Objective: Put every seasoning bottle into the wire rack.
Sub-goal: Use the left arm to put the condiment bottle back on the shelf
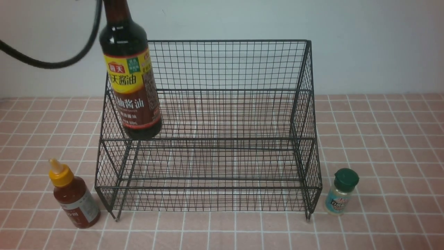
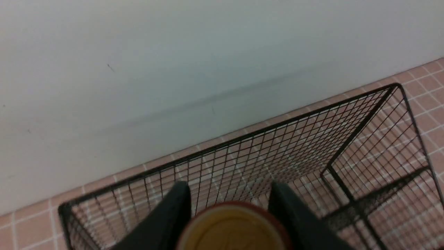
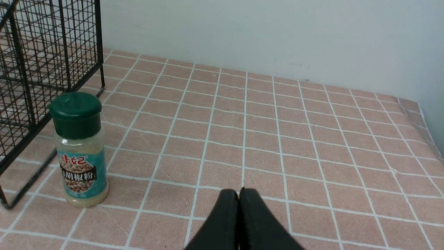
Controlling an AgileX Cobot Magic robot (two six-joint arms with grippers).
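Observation:
The tall dark soy-sauce bottle (image 1: 133, 86) hangs slightly tilted at the left end of the black wire rack (image 1: 222, 91), its base level with the middle tier; I cannot tell whether it touches. My left gripper (image 2: 229, 189) is shut on the bottle's neck; its yellowish-brown cap (image 2: 232, 229) shows between the fingers, above the rack (image 2: 277, 139). The gripper itself is above the front view's top edge. The red-sauce bottle (image 1: 74, 199) stands on the table left of the rack. The green-lidded shaker (image 1: 341, 194) stands right of it. My right gripper (image 3: 238, 194) is shut and empty, well above the table, short of the shaker (image 3: 80, 149).
A black cable (image 1: 52, 62) loops at the upper left of the front view. A pale wall stands close behind the rack. The rack's side (image 3: 34, 69) is right next to the shaker. The pink tiled table (image 3: 277, 139) runs to an edge at the far right.

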